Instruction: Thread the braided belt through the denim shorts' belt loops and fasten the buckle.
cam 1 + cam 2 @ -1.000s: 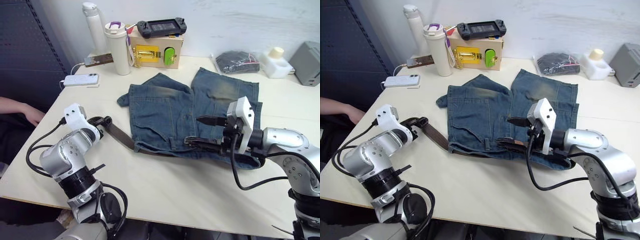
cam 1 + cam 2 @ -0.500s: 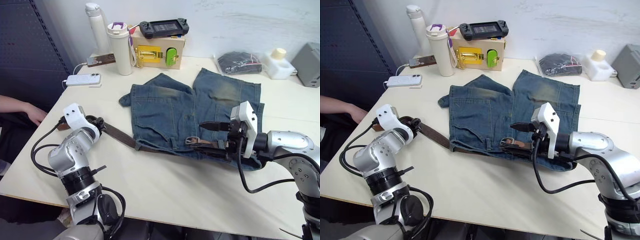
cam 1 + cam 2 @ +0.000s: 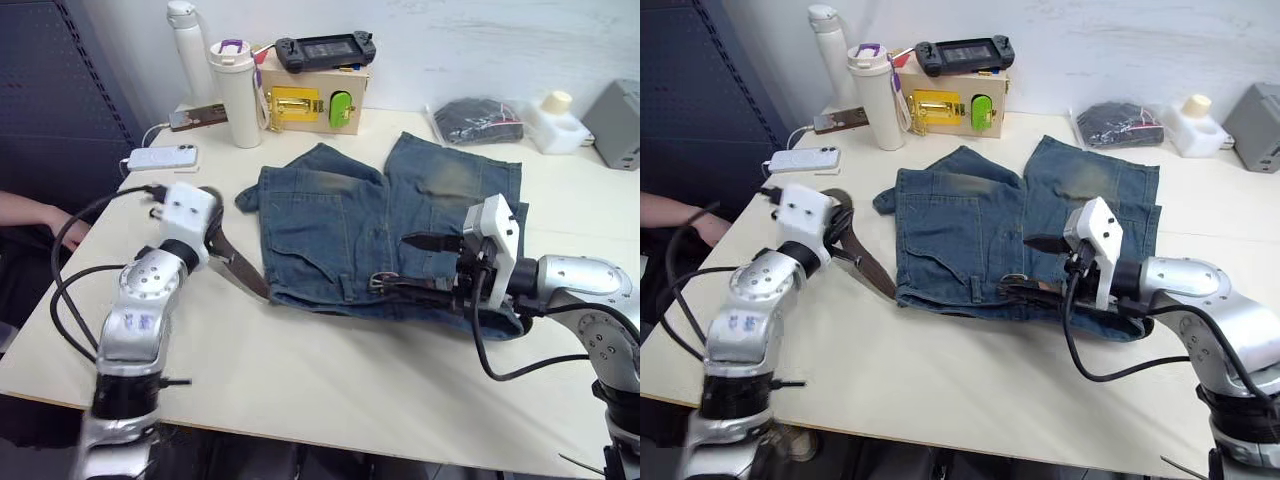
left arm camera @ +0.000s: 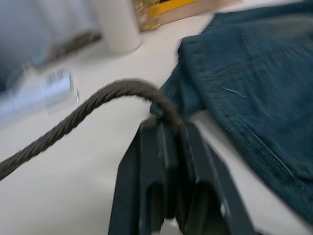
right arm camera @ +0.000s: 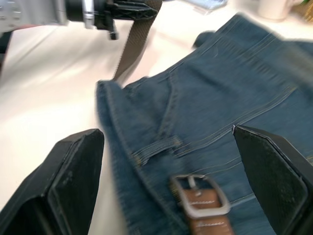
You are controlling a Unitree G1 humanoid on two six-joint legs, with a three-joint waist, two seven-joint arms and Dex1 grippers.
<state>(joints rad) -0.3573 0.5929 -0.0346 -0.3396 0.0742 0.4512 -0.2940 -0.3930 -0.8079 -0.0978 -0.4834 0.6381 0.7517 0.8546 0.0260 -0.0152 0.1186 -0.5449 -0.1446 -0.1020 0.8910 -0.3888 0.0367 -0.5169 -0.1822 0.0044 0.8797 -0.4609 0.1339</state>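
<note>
My left gripper (image 4: 168, 129) is clamped tight on the belt (image 3: 237, 268), left of centre in the head view, with the strap arching up out of my fingers (image 4: 146, 161) and looping over the table (image 3: 330, 390). From there the belt runs down to the right and slips under the near edge of the shorts (image 3: 350, 220), which lie flat in the middle of the frame, legs pointing toward the far wall. My right gripper (image 3: 415, 268) sits at right centre, over the waistband, its fingers (image 5: 73, 171) spread wide apart and holding nothing. Right between them, low in the wrist view, is the buckle (image 5: 200, 196) on its brown strap end, resting on the denim just beside a belt loop (image 5: 154, 149). At the far left edge, a person's hand (image 3: 55, 228) rests by the table.
</note>
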